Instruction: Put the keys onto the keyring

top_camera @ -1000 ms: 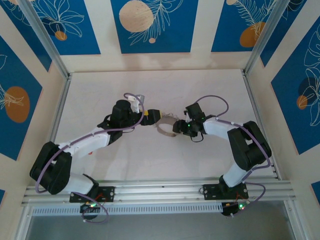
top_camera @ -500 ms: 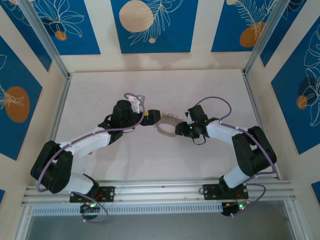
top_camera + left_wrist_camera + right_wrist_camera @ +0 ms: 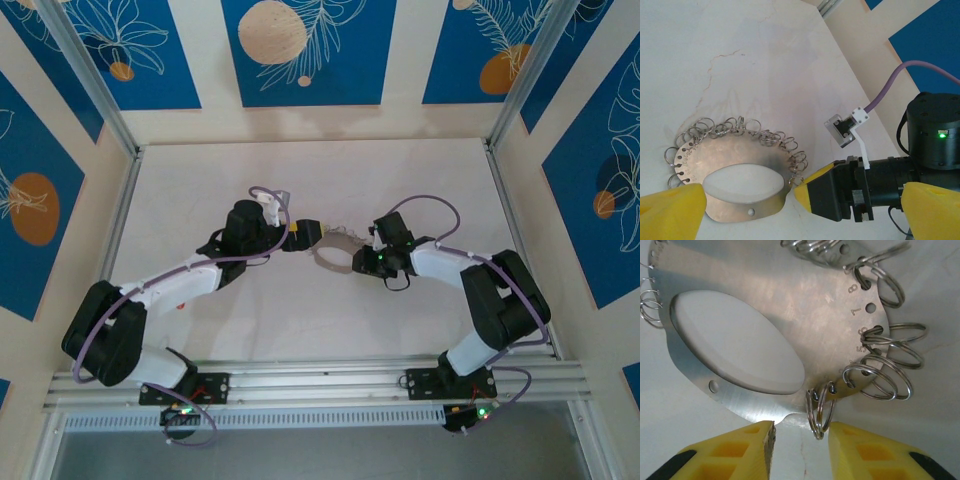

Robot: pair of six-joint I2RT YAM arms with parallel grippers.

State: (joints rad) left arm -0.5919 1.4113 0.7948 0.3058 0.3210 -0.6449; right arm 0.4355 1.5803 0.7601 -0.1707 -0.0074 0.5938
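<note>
While flat, one keyring [image 3: 725, 152] (ring-fringed) between left claw [image 3: 747, 194], released wide, and right claw [image 3: 801, 429], half-open at its edge

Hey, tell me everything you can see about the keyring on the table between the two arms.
The keyring is a flat plate of dull silver metal, rounded in outline, with a large oval cutout in its middle. Small holes run along its edge, some stamped with numbers, and many thin steel split rings hang through them. It lies flat on the pale table. The right gripper has its jaws either side of a couple of split rings at the plate's edge; contact is unclear.
</note>
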